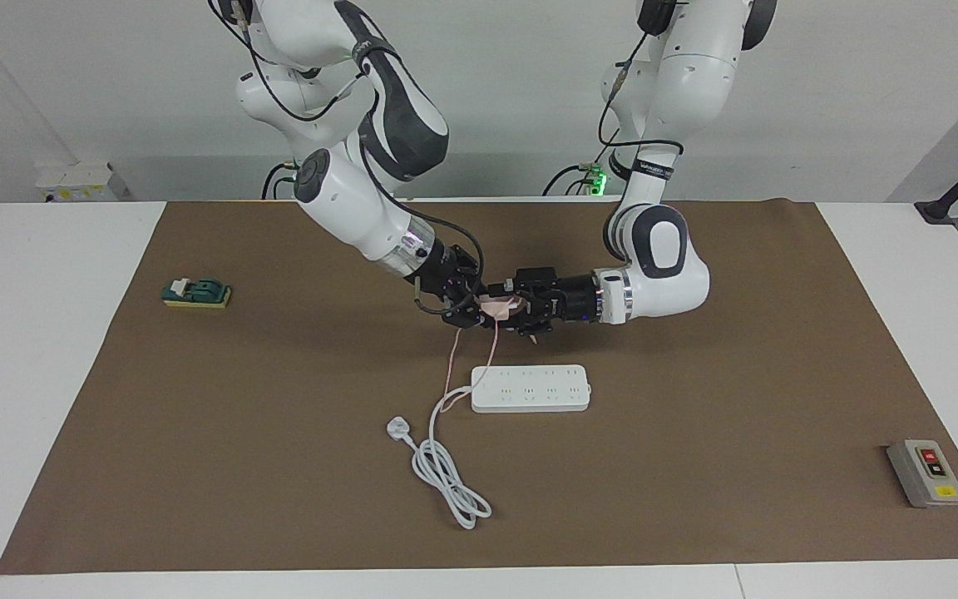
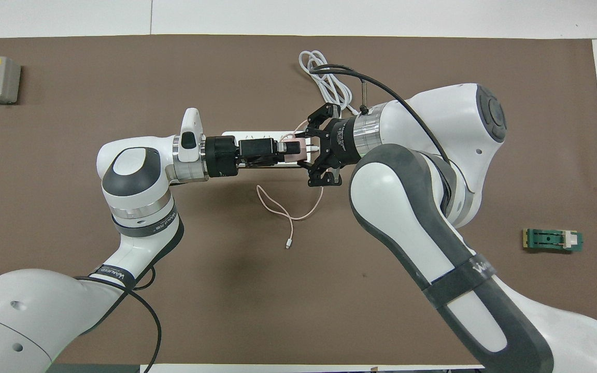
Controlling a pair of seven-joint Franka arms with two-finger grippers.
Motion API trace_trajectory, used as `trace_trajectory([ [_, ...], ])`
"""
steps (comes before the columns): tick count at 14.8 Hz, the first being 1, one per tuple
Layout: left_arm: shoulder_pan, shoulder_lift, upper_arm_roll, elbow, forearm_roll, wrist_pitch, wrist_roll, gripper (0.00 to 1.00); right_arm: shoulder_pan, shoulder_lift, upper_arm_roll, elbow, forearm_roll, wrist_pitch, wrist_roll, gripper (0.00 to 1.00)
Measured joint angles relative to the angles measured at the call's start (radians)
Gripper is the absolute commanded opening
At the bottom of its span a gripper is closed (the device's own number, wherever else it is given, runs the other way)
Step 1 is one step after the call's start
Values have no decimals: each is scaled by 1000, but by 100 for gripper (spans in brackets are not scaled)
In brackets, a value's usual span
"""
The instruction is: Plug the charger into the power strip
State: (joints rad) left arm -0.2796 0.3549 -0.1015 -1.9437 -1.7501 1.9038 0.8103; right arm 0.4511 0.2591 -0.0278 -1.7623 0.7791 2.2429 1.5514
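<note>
My right gripper (image 1: 502, 306) clamped on the pale pink cube charger (image 1: 499, 307), thin pink cable dangling, my left gripper (image 1: 522, 309) beside it, its state unclear, above the white power strip (image 1: 530, 388).

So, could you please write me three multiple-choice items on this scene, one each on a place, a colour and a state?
1. Where is the charger?
A. Lying on the mat
B. Up in the air between the two hands
C. In a socket

2. What colour is the charger's cable?
A. Pink
B. Black
C. Green

3. How far along is the plugging in?
A. Charger seated in the power strip
B. Charger untouched
C. Charger held, not yet plugged in

Answers:
1 B: the charger sits between the right hand and the left hand, over the mat.
2 A: the cable hangs down pale pink.
3 C: the right hand is shut on the charger, and nothing is plugged into the power strip.
</note>
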Motion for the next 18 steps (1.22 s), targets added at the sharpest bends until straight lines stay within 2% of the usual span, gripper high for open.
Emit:
trace_trajectory([
  [3, 1, 0, 1, 0, 0, -12, 0, 84, 0, 0, -1, 0, 0, 0, 0, 0],
  [8, 1, 0, 1, 0, 0, -21, 0, 78, 0, 0, -1, 0, 0, -1, 1, 0],
  [9, 1, 0, 1, -1, 0, -23, 0, 74, 0, 0, -1, 0, 0, -1, 1, 0],
  [11, 1, 0, 1, -2, 0, -29, 0, 57, 0, 0, -1, 0, 0, -1, 1, 0],
  [12, 1, 0, 2, -2, 0, -31, 0, 53, 0, 0, -1, 0, 0, -1, 1, 0],
  [16, 2, -1, 2, -2, 0, -37, 0, 54, 0, 1, -2, 0, 0, -1, 1, 0],
  [18, 3, -1, 2, -3, 0, -37, 0, 63, 0, 1, -2, 0, 0, -1, 1, 0],
])
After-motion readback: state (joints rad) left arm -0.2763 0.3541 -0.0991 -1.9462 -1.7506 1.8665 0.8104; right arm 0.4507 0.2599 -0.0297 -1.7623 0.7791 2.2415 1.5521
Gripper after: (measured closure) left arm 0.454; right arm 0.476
